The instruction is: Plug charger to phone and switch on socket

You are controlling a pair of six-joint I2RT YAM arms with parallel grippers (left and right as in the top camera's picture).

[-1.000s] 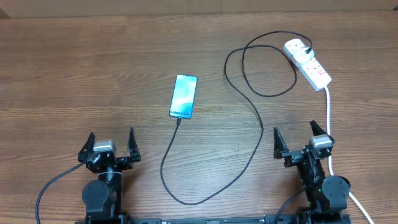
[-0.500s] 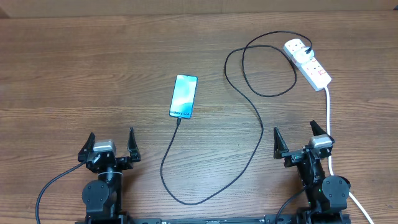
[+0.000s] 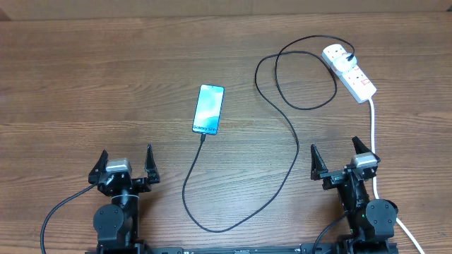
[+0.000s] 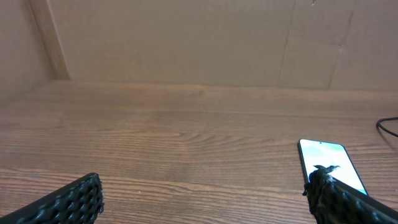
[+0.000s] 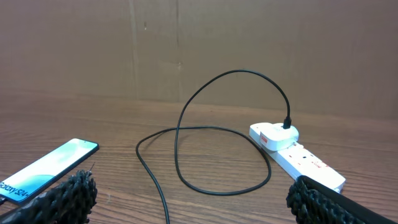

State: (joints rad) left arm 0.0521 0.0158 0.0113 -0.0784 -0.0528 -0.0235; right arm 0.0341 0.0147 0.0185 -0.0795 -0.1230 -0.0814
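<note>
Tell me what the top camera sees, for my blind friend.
A black charger loops across the wooden table from a lit blue phone to a white socket. The left hand and right hand sit open and empty below.

even, soft indoor light, faint shadows; wrist views perhaps slightly soft.

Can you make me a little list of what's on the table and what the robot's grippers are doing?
table: brown wood
phone: lying flat, blue screen lit
charger cable: black, loops from the phone's near end to the socket strip
socket strip: white, far right, white plug in it; can't tell if it's switched on
left gripper: open, empty
right gripper: open, empty
</note>
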